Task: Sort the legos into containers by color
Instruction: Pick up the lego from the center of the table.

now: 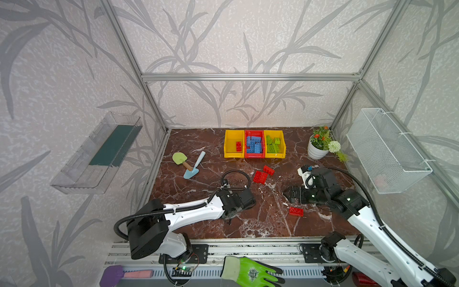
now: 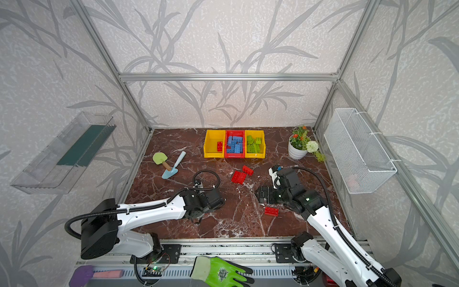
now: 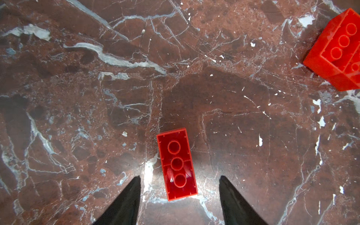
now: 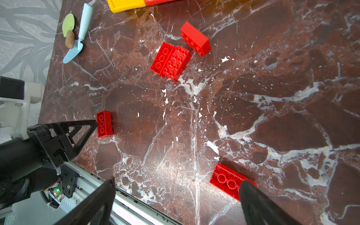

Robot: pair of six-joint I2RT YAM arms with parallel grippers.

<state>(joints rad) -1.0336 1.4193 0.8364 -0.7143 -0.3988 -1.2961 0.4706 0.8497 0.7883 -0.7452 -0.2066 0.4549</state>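
left gripper open around an upturned red lego, not touching it; right gripper wide open, empty.

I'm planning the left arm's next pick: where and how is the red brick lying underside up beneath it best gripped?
Probably clamp the red brick across its narrow width, on the two long side walls near mid-length, coming straight down. It lies flat, hollow side up, and the open left tool hangs above with a finger toward each long wall.
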